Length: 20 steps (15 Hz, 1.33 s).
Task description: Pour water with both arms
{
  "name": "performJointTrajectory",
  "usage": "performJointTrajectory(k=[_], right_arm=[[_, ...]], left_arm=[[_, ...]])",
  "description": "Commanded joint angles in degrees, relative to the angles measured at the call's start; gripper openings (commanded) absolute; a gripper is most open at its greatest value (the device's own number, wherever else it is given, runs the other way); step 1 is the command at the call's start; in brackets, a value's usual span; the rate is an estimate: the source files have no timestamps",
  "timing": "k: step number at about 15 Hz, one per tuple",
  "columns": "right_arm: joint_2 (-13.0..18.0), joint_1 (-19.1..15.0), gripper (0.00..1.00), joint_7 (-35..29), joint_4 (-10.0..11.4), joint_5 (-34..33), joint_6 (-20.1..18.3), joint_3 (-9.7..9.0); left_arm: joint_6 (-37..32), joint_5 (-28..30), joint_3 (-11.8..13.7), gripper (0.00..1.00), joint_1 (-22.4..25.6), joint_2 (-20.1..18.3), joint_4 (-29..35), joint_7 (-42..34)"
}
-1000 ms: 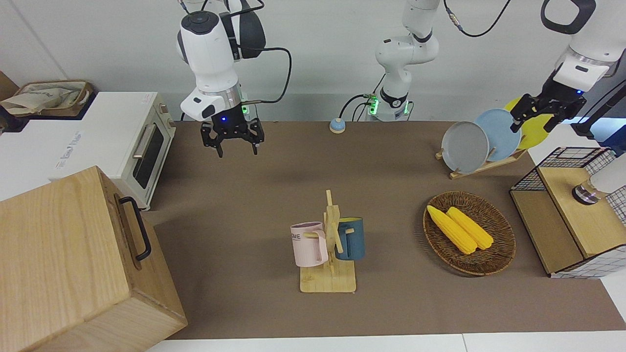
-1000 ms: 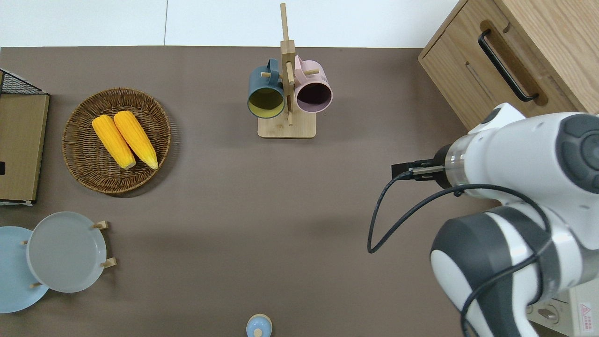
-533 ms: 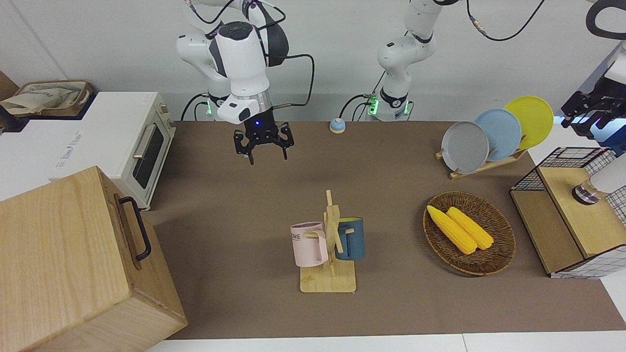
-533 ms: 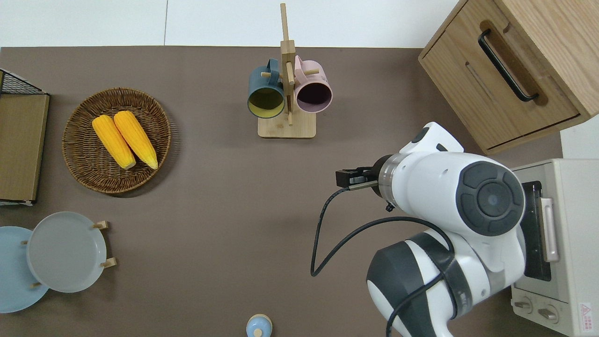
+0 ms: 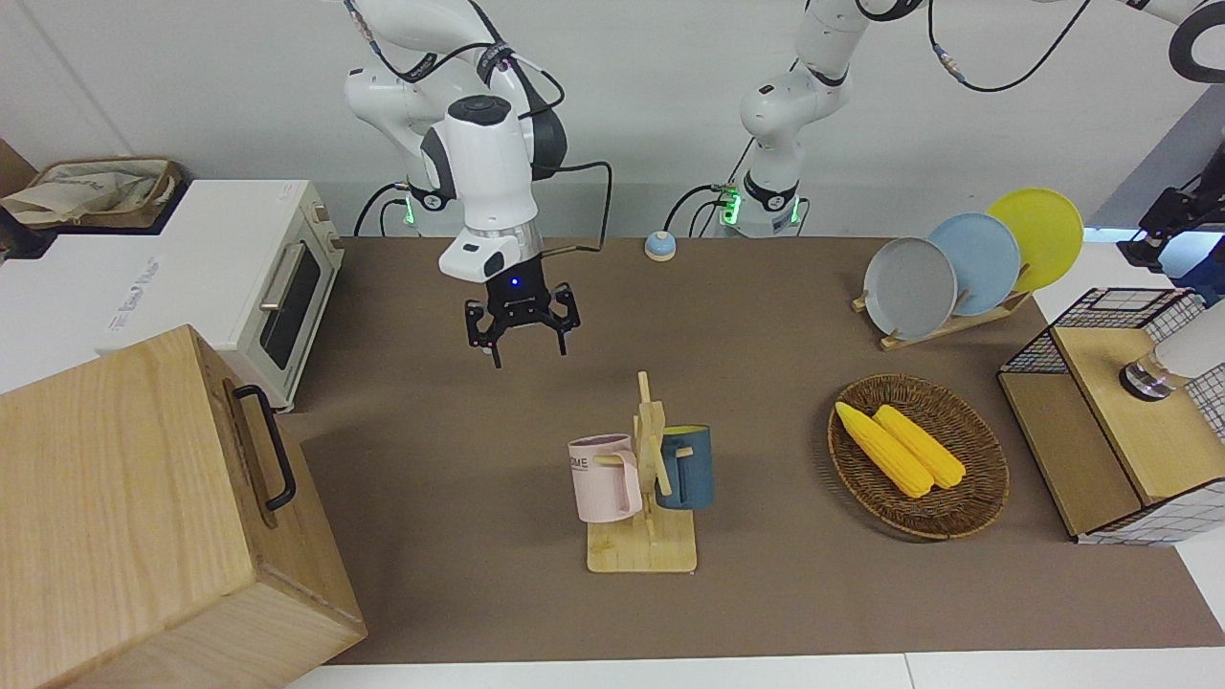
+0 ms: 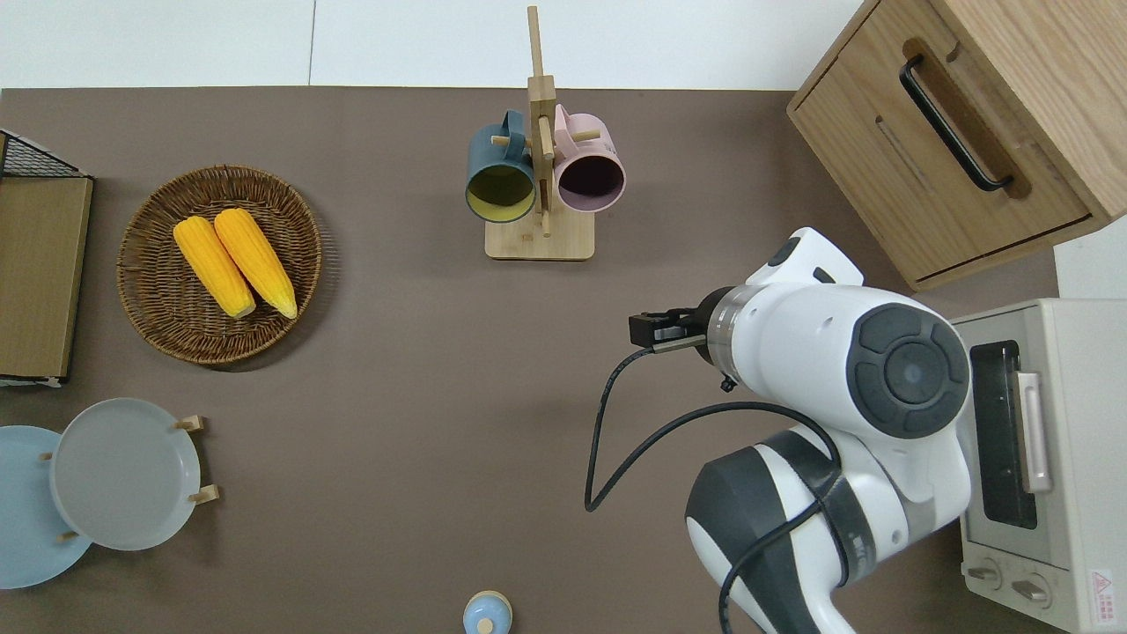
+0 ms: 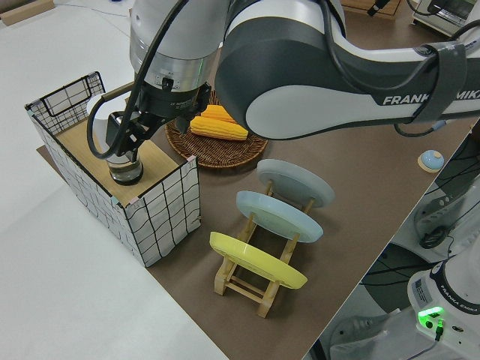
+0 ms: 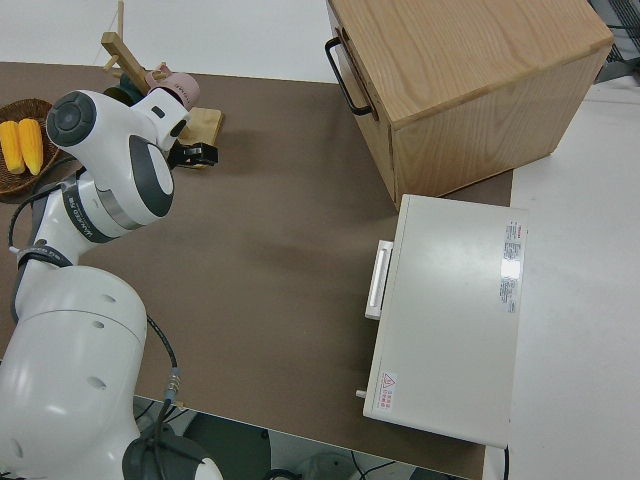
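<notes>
My right gripper (image 5: pixel 528 356) hangs open and empty, fingers down, over bare table nearer to the robots than the wooden mug rack (image 5: pixel 643 550). On the rack hang a pink mug (image 5: pixel 603 478) and a blue mug (image 5: pixel 689 469). In the overhead view the fingers stick out past the right wrist. My left gripper (image 7: pixel 129 142) is open at the left arm's end of the table. It is just above a white bottle with a metal band (image 7: pixel 124 163), which stands on the wooden shelf of a wire box (image 7: pixel 161 210). No water is in view.
A wicker basket (image 5: pixel 986 498) with two corn cobs lies between the mug rack and the wire box. A plate rack (image 5: pixel 957 263) holds three plates. A toaster oven (image 5: pixel 239 277) and a wooden cabinet (image 5: pixel 144 517) stand at the right arm's end. A small blue knob (image 5: pixel 659 247) sits near the arm bases.
The right arm has swung toward the table's middle and come lower, with its gripper still open. The left arm has moved from the plates out over the wire box.
</notes>
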<state>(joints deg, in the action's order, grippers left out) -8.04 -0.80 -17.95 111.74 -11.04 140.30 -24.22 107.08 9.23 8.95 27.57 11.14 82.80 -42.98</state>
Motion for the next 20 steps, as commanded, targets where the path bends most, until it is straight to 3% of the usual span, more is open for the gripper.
performJointTrajectory(k=[1,5,8,10,12,13,16,20], right_arm=[[-5.0,1.2,0.983,-0.8,-1.2,-7.5,7.8,-0.04],[-9.2,1.3,0.983,-0.6,-5.8,-9.4,10.1,0.23],[-11.4,4.1,0.981,-0.2,-8.4,-13.3,10.8,3.3],[-12.9,4.1,0.979,-0.3,-10.3,-13.8,12.2,3.39],[-16.5,4.7,0.979,-0.1,-16.7,-13.9,11.2,3.48],[-17.8,5.7,0.975,-0.1,-18.6,-13.8,10.8,4.09],[-18.3,6.4,0.921,-0.1,-19.4,-13.8,10.6,4.89],[-20.3,6.9,0.716,0.2,-21.2,-15.1,10.6,5.06]], left_arm=[[7.6,3.9,-0.1,0.99,1.6,1.7,0.3,-1.9],[14.5,10.4,-0.1,1.0,1.9,2.2,3.2,-1.9],[18.2,14.8,-0.4,1.0,1.7,3.3,4.6,-1.9],[20.5,18.2,-0.9,1.0,1.4,3.4,5.7,-1.9],[23.5,20.4,-1.3,1.0,0.9,3.5,7.5,-1.9],[24.8,21.0,-1.9,1.0,0.9,3.5,8.1,-2.2],[28.1,21.2,-2.8,1.0,0.9,3.5,10.4,-5.3],[30.5,27.4,-2.8,1.0,1.2,3.8,12.6,-13.7]])
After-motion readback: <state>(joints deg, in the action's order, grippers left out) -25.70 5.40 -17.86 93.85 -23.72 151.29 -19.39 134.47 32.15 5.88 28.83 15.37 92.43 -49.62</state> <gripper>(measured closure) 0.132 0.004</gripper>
